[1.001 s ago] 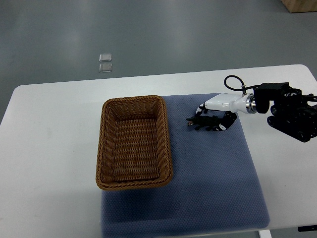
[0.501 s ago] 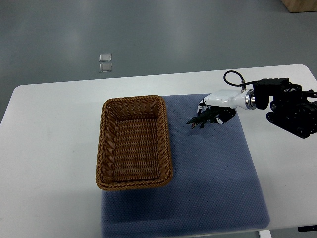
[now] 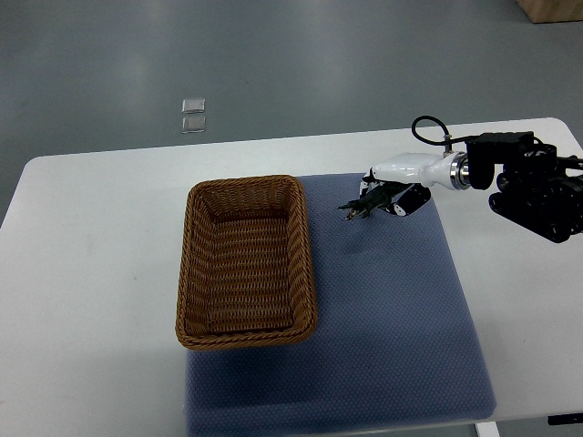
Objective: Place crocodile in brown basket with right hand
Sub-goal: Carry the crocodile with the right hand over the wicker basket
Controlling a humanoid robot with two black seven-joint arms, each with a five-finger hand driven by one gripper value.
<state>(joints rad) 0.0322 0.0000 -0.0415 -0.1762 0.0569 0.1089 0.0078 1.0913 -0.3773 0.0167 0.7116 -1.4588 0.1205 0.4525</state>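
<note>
A small dark green toy crocodile point(image 3: 357, 208) hangs above the blue mat point(image 3: 392, 309), held by my right hand point(image 3: 387, 194), whose fingers are curled shut on it. The hand's white shell and black arm come in from the right edge. A brown wicker basket point(image 3: 194, 273) sits to the left of the hand, partly on the mat, with nothing visible inside. The crocodile is a short way right of the basket's upper right corner. My left arm does not show.
The white table point(image 3: 91, 273) carries the mat and basket. Two small clear squares point(image 3: 193, 115) lie on the grey floor beyond the table's far edge. A brown box corner point(image 3: 551, 9) shows at the top right.
My right hand has lifted the crocodile off the mat and carried it slightly up and toward the far side, with its fingers closing tighter on it.
</note>
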